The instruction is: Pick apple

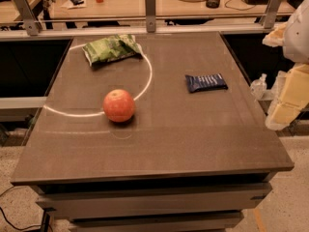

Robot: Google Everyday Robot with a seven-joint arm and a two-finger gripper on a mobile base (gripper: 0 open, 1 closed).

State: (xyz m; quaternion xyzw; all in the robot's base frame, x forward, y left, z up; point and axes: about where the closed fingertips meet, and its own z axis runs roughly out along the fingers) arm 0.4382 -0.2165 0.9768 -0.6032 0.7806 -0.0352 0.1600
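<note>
The apple (119, 105) is round and red-orange with a paler patch on top. It sits on the dark table (193, 139), left of the middle, on a thin bright arc of reflected light. My arm and gripper (284, 104) show as pale white and yellowish parts at the right edge of the view, beyond the table's right side. The gripper is far to the right of the apple and holds nothing that I can see.
A green snack bag (112, 48) lies at the back left of the table. A dark blue snack packet (206, 82) lies right of the middle. A metal rail with posts (150, 9) runs behind the table, with a cluttered desk beyond. A small bottle (259, 85) stands off the right edge.
</note>
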